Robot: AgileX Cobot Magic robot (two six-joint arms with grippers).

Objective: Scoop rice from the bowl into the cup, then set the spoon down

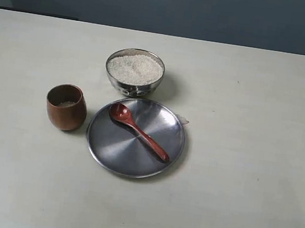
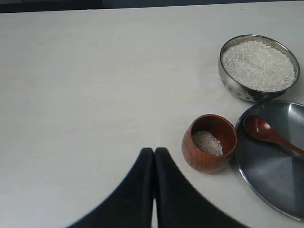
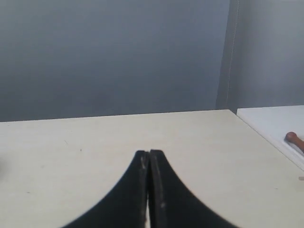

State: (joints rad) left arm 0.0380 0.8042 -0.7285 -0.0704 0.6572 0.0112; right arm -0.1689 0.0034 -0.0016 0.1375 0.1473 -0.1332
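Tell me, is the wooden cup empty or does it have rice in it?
Not empty: the cup holds a small patch of rice at its bottom, well below the rim.

The left gripper (image 2: 154, 151) is matte black. Its two smooth fingers (image 2: 137, 190) are broad at the base and sweep in a concave curve to narrow, rounded tips, like a pair of horns. The right gripper (image 3: 149, 153) has the same black, curved pair. Its fingers (image 3: 161, 190) carry faint pale scuffs and specks along the inner edges near the tips, and the surface has a dull sheen.
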